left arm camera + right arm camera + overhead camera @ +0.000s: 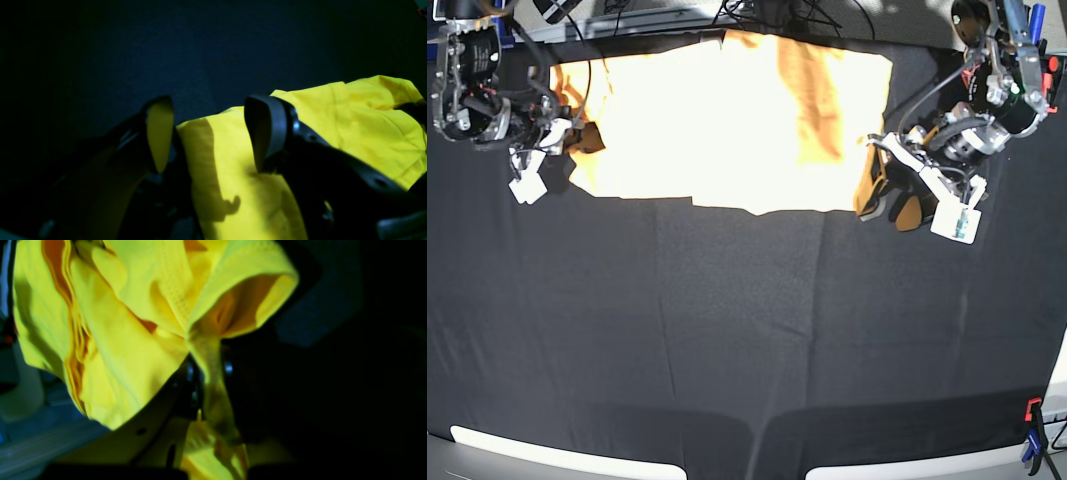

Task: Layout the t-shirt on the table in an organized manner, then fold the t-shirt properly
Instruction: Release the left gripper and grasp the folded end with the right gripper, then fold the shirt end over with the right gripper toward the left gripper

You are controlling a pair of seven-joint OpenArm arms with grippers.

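Base view: t-shirt (pixel 727 120) lies spread along the far edge of the desk (pixel 747 330), long axis running side to side between my two arms. My right end effector (pixel 562 135) sits at one end, jaws pinched tight on a bunched fold of shirt edge. My left end effector (pixel 889 195) sits at the opposite end, jaws wide, straddling that edge, gripping nothing. No containers anywhere.
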